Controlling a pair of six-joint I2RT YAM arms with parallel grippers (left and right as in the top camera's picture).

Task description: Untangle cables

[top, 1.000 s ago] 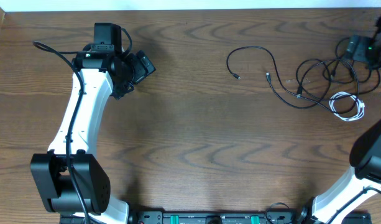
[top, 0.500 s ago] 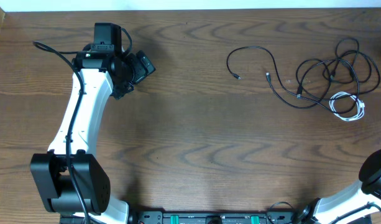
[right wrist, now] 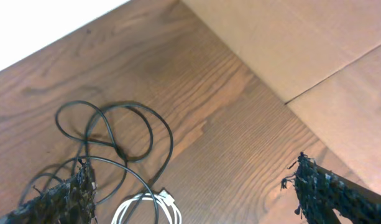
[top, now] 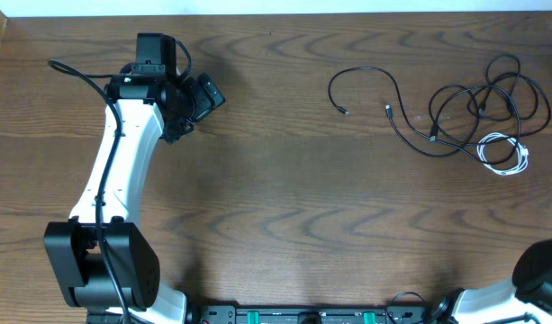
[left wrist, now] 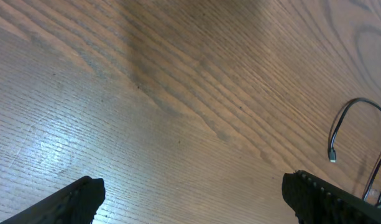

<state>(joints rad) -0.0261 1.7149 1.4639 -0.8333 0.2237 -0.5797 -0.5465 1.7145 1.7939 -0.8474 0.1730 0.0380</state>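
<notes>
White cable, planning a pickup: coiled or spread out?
Coiled: the white cable lies in small overlapping loops beside the black cables.

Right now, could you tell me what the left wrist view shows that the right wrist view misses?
Left wrist only: one black cable end with a silver plug. Right wrist only: tangled black loops, the white cable, a tan surface past the table edge. Both: the wooden table, with left gripper and right gripper open, empty.

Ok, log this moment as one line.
left gripper: open, empty | right gripper: open, empty | black cables: tangled loops, untouched | white cable: coiled beside tangle
</notes>
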